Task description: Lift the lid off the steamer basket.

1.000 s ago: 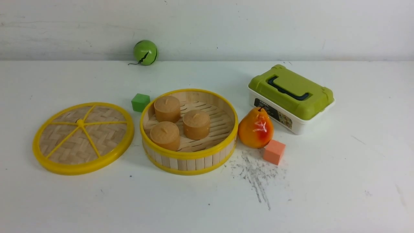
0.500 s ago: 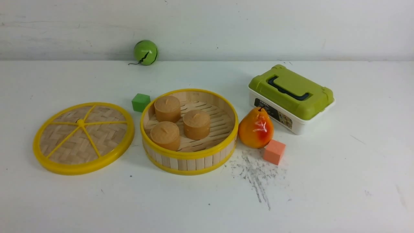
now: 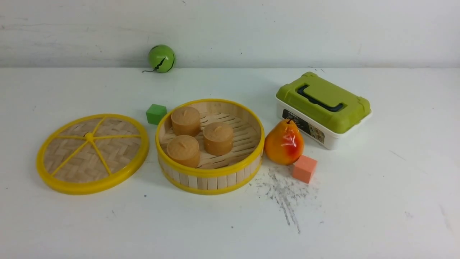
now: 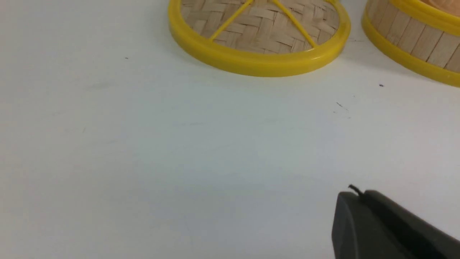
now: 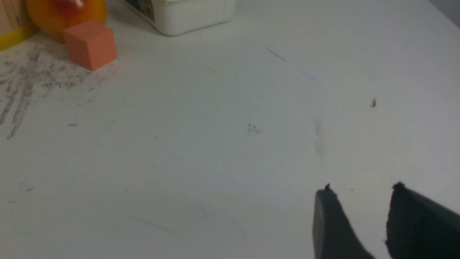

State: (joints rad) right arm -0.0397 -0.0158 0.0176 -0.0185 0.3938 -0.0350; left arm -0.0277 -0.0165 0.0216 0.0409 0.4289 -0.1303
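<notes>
Table (image 3: 359, 216): white, scuffed, carrying everything.
Basket (image 3: 212, 180): centre, uncovered, three brown cakes (image 3: 218, 138) exposed.
Lid (image 3: 92, 154): flat at basket's 9 o'clock, just beside; job looks done.
Right gripper (image 5: 362, 187): narrowly parted, empty.
Left gripper (image 4: 373, 223): both fingers visible; shut together.

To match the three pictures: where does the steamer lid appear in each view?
Front view: lid flat on table, left of steamer basket.
Left wrist view: lid partly in frame, beside steamer basket.
Right wrist view: not in it.
Shared landmark: steamer basket, in all three.
</notes>
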